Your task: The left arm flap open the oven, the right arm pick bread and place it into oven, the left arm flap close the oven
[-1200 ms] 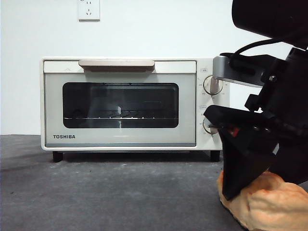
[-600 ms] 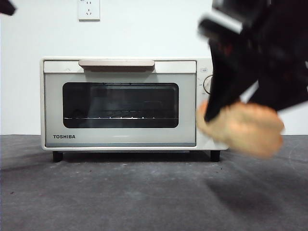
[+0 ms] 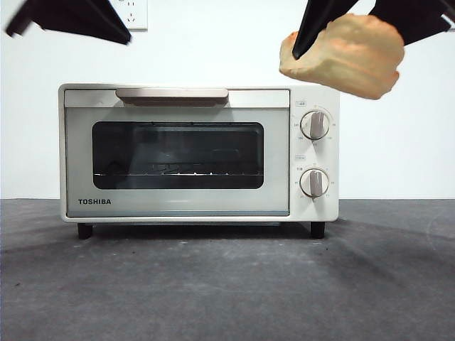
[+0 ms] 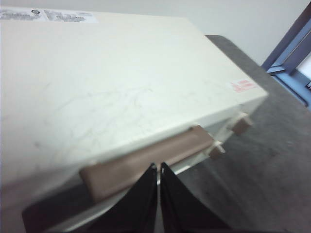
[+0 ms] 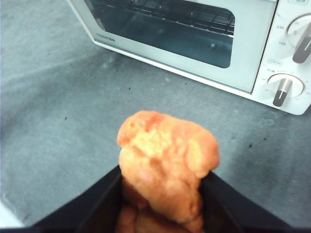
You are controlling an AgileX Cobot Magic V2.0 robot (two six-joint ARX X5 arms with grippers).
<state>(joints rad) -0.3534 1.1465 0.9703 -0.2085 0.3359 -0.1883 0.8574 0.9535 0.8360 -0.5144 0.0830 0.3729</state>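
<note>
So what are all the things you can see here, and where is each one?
oven: one, cream-white with a dark glass window, standing on the table, door shut
handle: one, beige, across the top of the oven door
knobs: two, grey, one above the other at the oven's right end
bread: one, golden-orange, held in the air above the oven's knob end
table: one, dark grey
wall socket: one, white, on the wall
left tool: one, black, shut, just above the handle
right tool: one, black, shut on the bread

We see a cream-white oven (image 3: 178,206) with a dark glass window, a beige handle (image 3: 173,94) and grey knobs (image 3: 314,125); golden-orange, bumpy-crusted bread (image 3: 343,55); black jaws; a dark grey desk (image 3: 213,291).
</note>
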